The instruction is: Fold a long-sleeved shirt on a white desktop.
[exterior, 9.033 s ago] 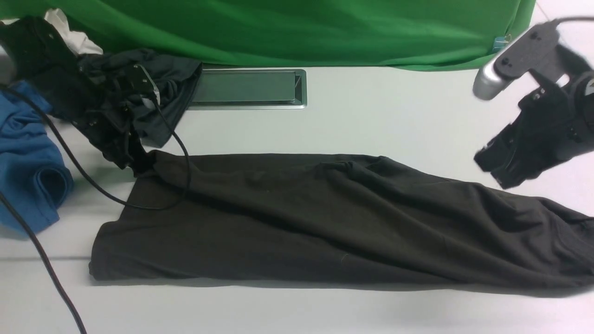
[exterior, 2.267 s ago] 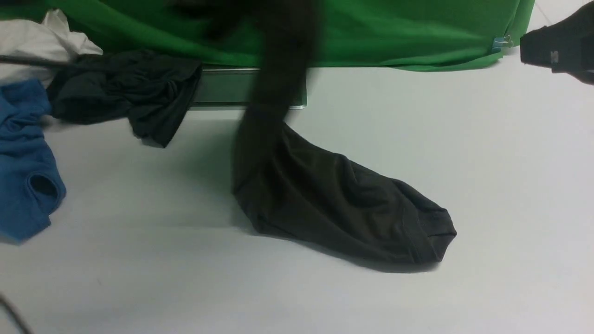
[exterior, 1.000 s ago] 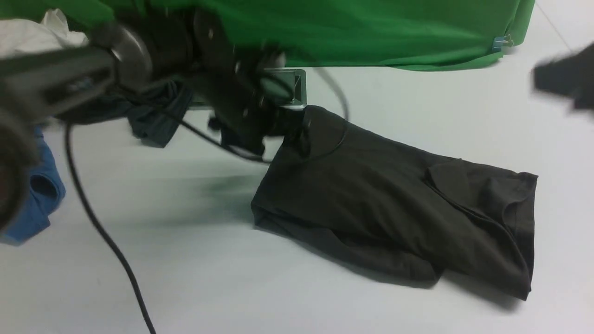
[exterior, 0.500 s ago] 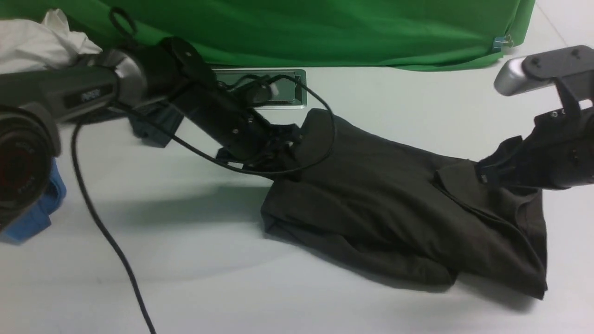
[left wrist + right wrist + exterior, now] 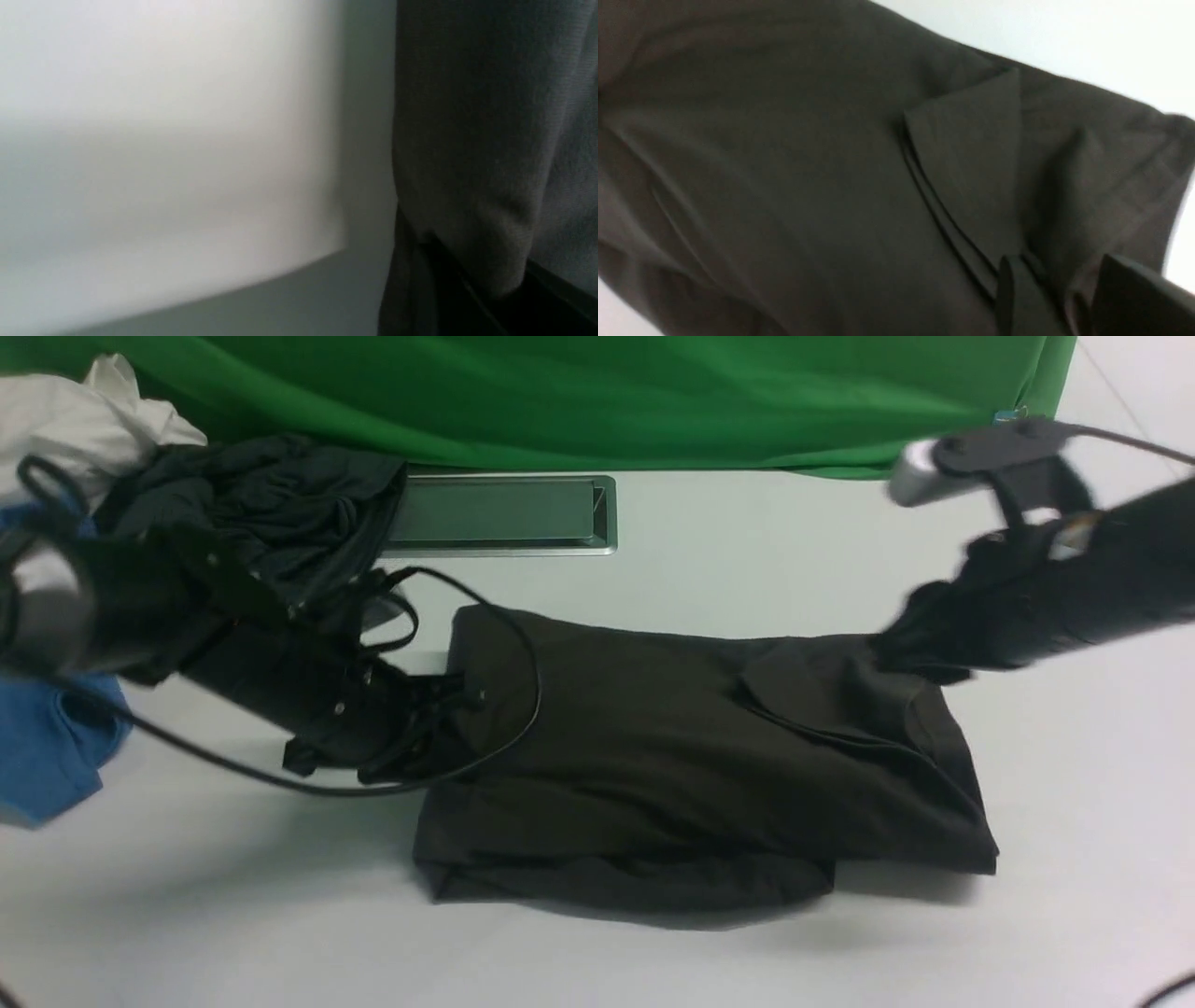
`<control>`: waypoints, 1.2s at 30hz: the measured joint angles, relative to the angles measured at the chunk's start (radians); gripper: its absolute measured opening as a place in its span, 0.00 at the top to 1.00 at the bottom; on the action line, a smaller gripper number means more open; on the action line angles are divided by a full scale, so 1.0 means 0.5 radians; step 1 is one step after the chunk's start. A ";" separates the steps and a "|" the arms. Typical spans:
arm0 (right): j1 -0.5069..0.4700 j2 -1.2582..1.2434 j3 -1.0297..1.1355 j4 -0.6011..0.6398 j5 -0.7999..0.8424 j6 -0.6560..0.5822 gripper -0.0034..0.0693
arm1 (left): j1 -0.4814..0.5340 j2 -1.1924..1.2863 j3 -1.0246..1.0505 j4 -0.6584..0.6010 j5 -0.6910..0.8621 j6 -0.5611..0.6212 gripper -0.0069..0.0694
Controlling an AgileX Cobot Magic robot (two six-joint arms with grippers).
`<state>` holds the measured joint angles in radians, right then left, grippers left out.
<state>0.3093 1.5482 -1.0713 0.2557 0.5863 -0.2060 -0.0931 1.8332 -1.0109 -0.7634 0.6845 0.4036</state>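
Observation:
The long-sleeved shirt (image 5: 672, 747) lies folded into a dark olive-brown rectangle in the middle of the white desktop (image 5: 747, 569). My left gripper (image 5: 439, 705) is at its left edge, shut on a bunch of the cloth. The left wrist view shows the shirt (image 5: 467, 116) running down into my left gripper (image 5: 472, 303). My right gripper (image 5: 892, 653) is above the shirt's far right corner. In the right wrist view my right gripper (image 5: 1069, 303) has its fingers (image 5: 1013, 298) apart, above the shirt (image 5: 784, 163) with a ridge of cloth between them.
A silver cable slot (image 5: 499, 513) sits behind the shirt, below the green backdrop (image 5: 607, 392). At the far left lie a dark teal-grey garment (image 5: 280, 495), a blue garment (image 5: 47, 747) and a white cloth (image 5: 84, 411). The left arm's cable (image 5: 527, 691) loops over the shirt.
The shirt has slid left and now lies squarer. My left gripper has shut on its left edge and pulled left; my right gripper came down over the right corner and moved left with it.

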 joint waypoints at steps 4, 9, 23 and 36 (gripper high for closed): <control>0.189 0.259 -0.170 0.021 -0.084 -0.014 0.61 | 0.000 -0.019 0.054 -0.003 -0.048 0.007 0.80; 0.304 0.518 -0.411 0.059 -0.055 0.057 0.62 | 0.000 -0.020 0.056 0.002 -0.062 0.016 0.79; 0.299 0.843 -0.738 -0.204 0.171 0.445 0.26 | 0.000 -0.020 0.060 0.002 -0.076 0.016 0.79; 0.269 0.976 -0.740 -0.410 0.079 0.694 0.42 | 0.000 -0.020 0.060 0.002 -0.104 0.015 0.79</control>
<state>0.4440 2.0361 -1.4412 0.0509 0.6256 0.1407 -0.0931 1.8234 -0.9809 -0.7623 0.6325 0.4112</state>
